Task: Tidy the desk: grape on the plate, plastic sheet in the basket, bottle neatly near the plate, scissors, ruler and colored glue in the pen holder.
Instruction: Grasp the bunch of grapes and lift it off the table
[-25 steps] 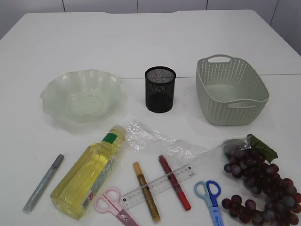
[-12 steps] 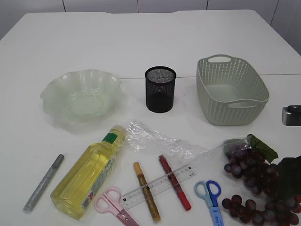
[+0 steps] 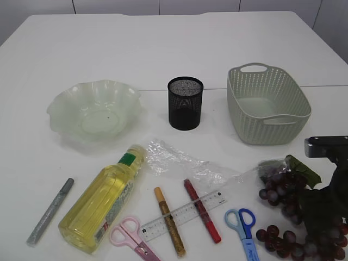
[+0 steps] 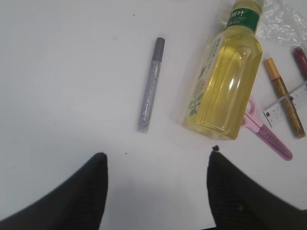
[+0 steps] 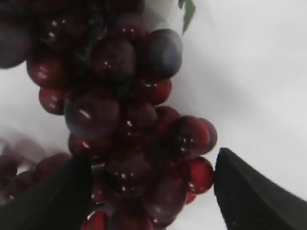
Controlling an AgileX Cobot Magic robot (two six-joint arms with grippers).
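Where the right arm looms, the grape is half hidden.

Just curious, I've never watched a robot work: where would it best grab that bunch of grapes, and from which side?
Probably from straight above, around the thick middle of the grapes. The bunch lies flat on the table, lumpy and wide, so open fingers can straddle it and squeeze its sides.

White tiled wall w/ grey seams behind; even light.
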